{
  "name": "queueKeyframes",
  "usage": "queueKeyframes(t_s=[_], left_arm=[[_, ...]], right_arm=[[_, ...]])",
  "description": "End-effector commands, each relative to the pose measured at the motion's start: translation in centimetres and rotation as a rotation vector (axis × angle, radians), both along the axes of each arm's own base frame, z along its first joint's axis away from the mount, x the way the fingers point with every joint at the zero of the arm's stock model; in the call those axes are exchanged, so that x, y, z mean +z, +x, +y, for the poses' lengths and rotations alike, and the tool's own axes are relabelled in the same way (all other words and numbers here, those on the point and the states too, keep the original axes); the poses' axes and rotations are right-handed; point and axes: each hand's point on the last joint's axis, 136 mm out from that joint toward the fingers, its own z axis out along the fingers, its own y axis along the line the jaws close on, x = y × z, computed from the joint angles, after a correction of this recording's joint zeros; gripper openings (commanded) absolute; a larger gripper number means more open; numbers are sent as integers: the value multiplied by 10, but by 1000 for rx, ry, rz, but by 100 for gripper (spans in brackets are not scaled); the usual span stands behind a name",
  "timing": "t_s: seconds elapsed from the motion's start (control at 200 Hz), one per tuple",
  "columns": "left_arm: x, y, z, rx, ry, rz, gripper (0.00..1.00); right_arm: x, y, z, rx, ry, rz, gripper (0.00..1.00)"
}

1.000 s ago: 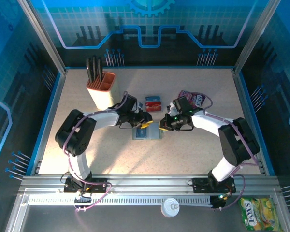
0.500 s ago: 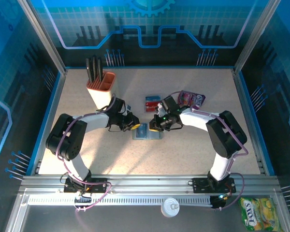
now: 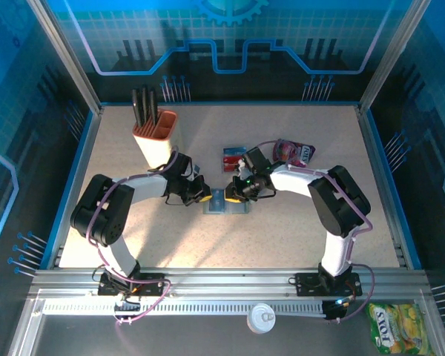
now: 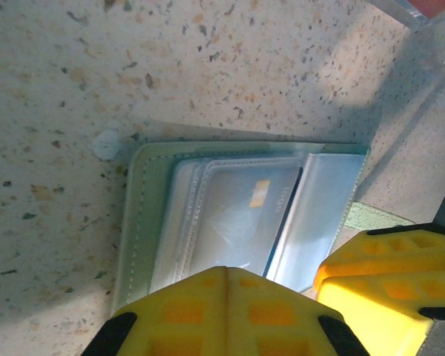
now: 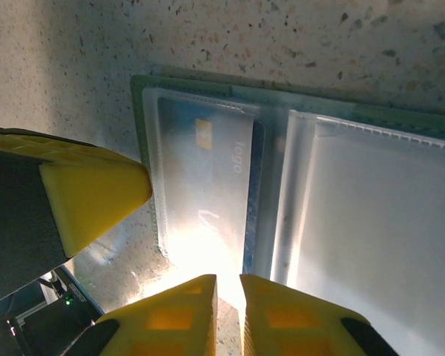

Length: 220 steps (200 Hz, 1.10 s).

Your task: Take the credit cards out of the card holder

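Both arms have drawn in over the card holder [image 3: 228, 207].
Left claw [image 4: 226, 273] has pinched shut; right claw [image 5: 228, 282] now stands barely parted.

Card holder [image 5: 304, 174] right panel cut off.

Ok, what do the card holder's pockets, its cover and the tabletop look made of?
On the card holder the pockets look like clear glossy plastic film: a card shows through and light glares off them. Its cover looks matte grey-green, perhaps faux leather, stitched along the edge. The tabletop looks like speckled stone-look laminate.
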Motion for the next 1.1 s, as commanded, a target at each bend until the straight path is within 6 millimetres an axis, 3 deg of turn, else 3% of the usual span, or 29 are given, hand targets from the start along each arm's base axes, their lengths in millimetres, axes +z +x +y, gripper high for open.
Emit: queueKeyframes(t_s=[0.0,0.55,0.815,1.096], left_arm=[[-18,-13,10,-5,53,44,3],[-28,-24,16,-7,71,65,2],[-25,-24,16,-8,68,55,2],[-26,-23,15,-7,61,55,2]], right_arm=[[1,0,11,23,18,4,19],[-12,4,23,45,10,21,25],[-23,0,21,44,-8,42,25],[-18,0,30,51,24,39,21]])
